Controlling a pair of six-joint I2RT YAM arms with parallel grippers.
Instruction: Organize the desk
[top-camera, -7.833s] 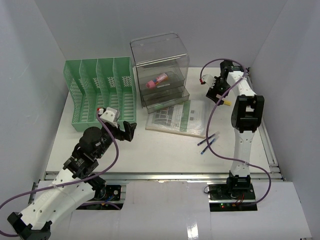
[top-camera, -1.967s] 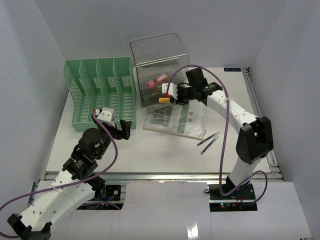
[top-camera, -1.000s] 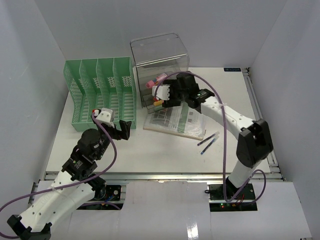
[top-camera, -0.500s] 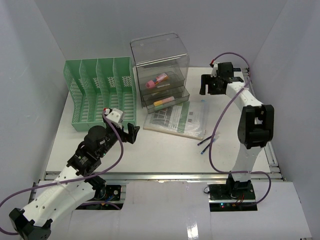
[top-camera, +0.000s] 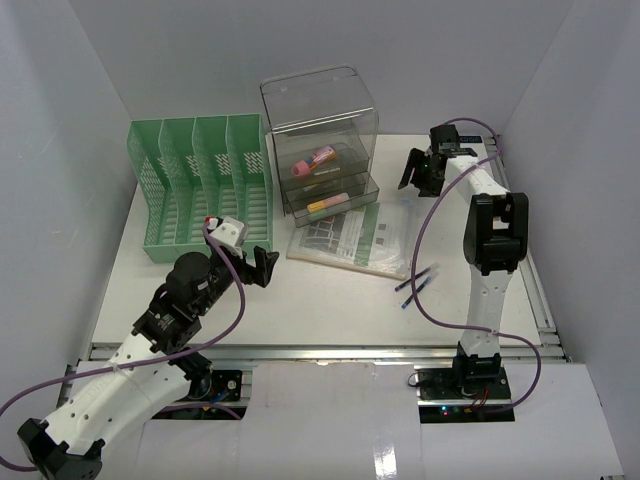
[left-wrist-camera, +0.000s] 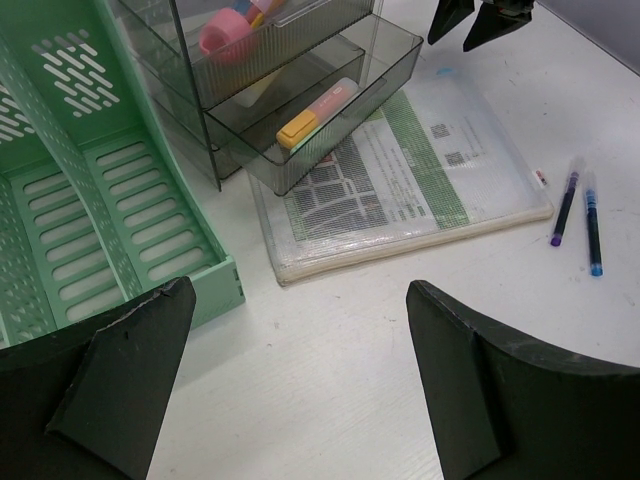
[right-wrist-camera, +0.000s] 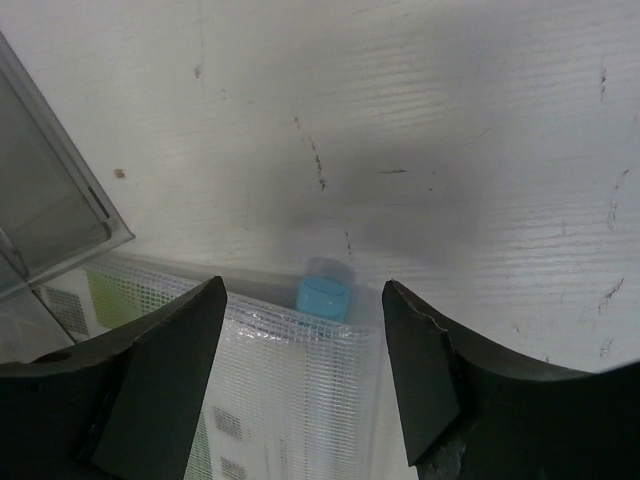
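Top external view: highlighters lie inside the drawer box; before it, a folder and two pens clutter the desk. Left gripper, right gripper: apart, empty.

Plain white walls close in at left, back and right under soft, even light.

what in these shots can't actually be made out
Print on the sleeved paper: too small in the top view, too blurred in the left wrist view.
Blue round thing: right wrist view, only part shows at the sleeved paper's edge, so what it is cannot be told.
Pink items in the upper drawer: cut off by the top edge in the left wrist view, too small in the top view.
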